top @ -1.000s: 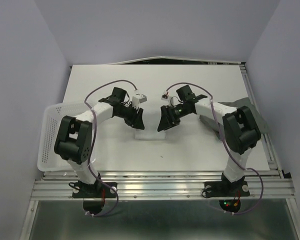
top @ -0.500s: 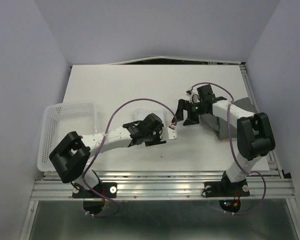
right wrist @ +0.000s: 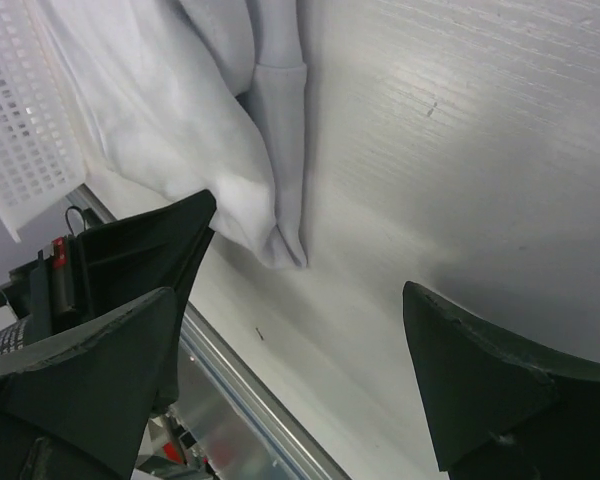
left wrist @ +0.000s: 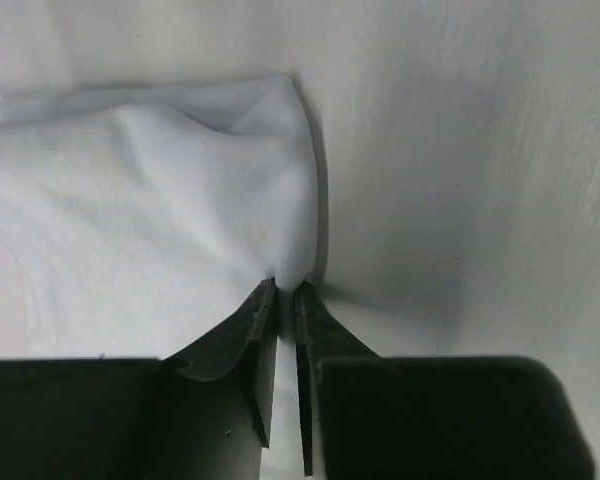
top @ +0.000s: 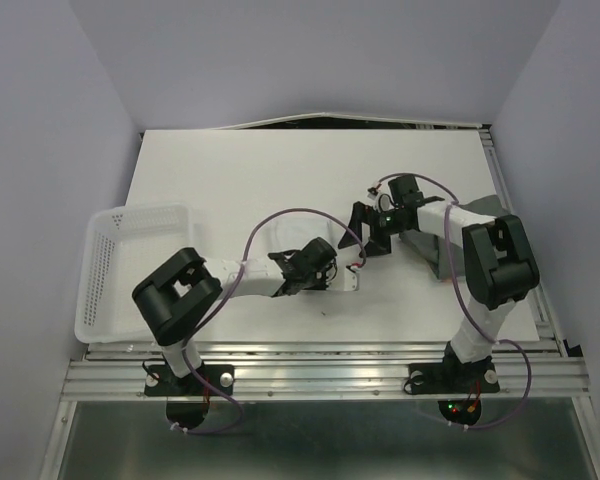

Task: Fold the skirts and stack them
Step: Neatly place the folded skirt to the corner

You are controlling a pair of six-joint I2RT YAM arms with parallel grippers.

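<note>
The white skirt point(left wrist: 150, 210) lies on the white table, and my left gripper point(left wrist: 286, 290) is shut on its edge. In the top view the left gripper point(top: 328, 277) sits low at the table's middle front, with a corner of the white skirt point(top: 349, 284) showing beside it. My right gripper point(top: 371, 231) is open and empty, just behind and to the right of it. In the right wrist view the right gripper point(right wrist: 310, 350) hovers over bare table, with the white skirt's point(right wrist: 230, 130) folded corner ahead. The grey pleated skirt point(top: 435, 250) lies under the right arm. The floral skirt is out of view.
The white slatted basket point(top: 130, 222) stands at the left edge of the table, also seen in the right wrist view point(right wrist: 25, 100). The metal rail point(top: 320, 350) runs along the table's near edge. A cable loops over the left arm.
My left arm has swung from the table's middle toward the near right, its gripper now low on the white skirt. My right gripper has drawn back to the right and stands open.
</note>
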